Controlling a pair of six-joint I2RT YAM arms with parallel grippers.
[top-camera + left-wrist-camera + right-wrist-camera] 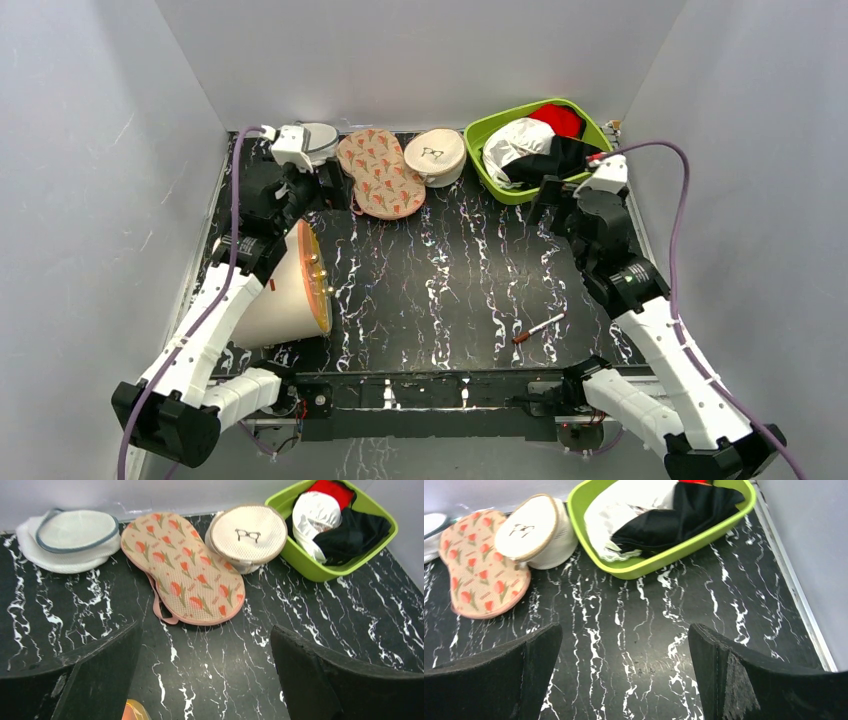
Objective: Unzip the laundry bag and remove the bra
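The laundry bag [380, 172], peanut-shaped beige-pink fabric with red-orange tulip print, lies shut at the back of the table. It shows in the left wrist view [184, 567] and in the right wrist view [479, 562]. The bra is hidden. My left gripper [206, 672] is open and empty, above the table in front of the bag; in the top view it [318, 192] sits just left of the bag. My right gripper [625, 675] is open and empty, near the green tub; it also shows in the top view [553, 205].
A round cream case with a black glasses mark [434, 156] touches the bag's right side. A round white-grey mesh pouch [70, 536] lies left of it. A green tub [482, 138] holds white, black and red cloths. A cone lamp [288, 287] and a pen [538, 327] lie nearer.
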